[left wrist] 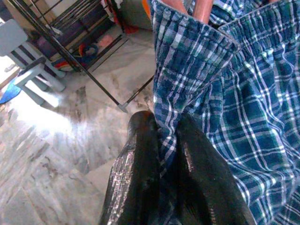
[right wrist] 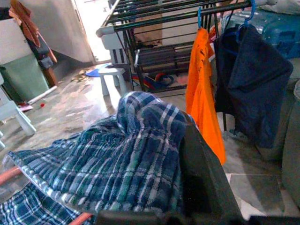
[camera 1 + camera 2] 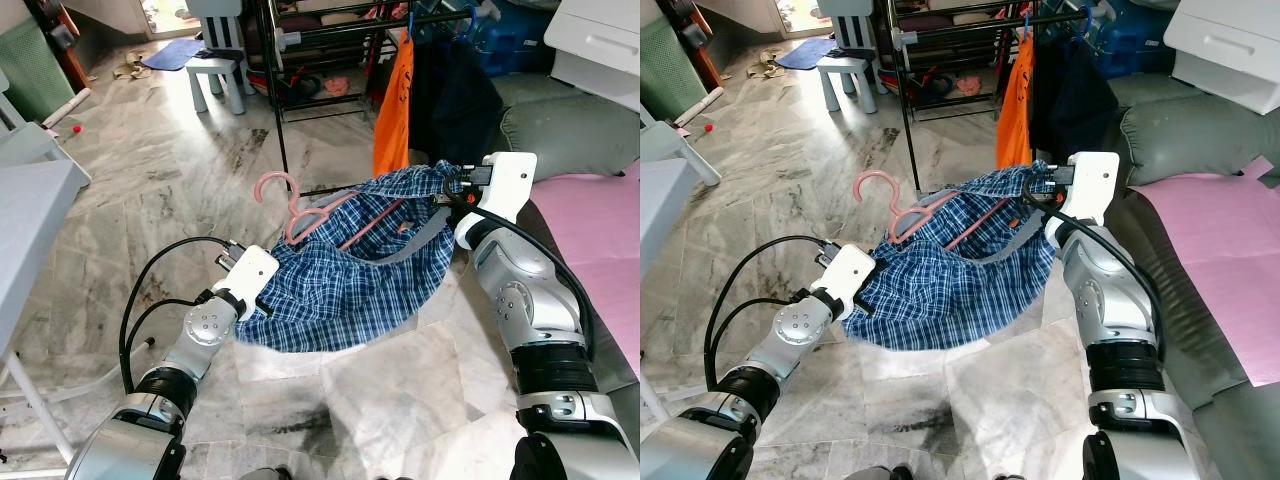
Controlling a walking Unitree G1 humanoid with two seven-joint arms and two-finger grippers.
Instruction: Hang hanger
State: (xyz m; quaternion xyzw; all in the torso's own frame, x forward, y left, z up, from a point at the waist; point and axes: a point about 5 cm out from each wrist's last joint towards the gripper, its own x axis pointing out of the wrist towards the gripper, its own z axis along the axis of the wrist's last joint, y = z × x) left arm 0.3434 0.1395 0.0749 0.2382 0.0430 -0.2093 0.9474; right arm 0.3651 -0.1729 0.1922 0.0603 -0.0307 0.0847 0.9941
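Bright daylight from far doorway; glare patch on marble floor (image 1: 51, 124); wrist views soft, close foreground blurred.

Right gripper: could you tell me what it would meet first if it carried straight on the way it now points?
The right gripper is shut on the plaid shorts and aims toward the clothes rack. Beyond the cloth, it would probably first meet the orange garment hanging there, though depth is hard to judge.
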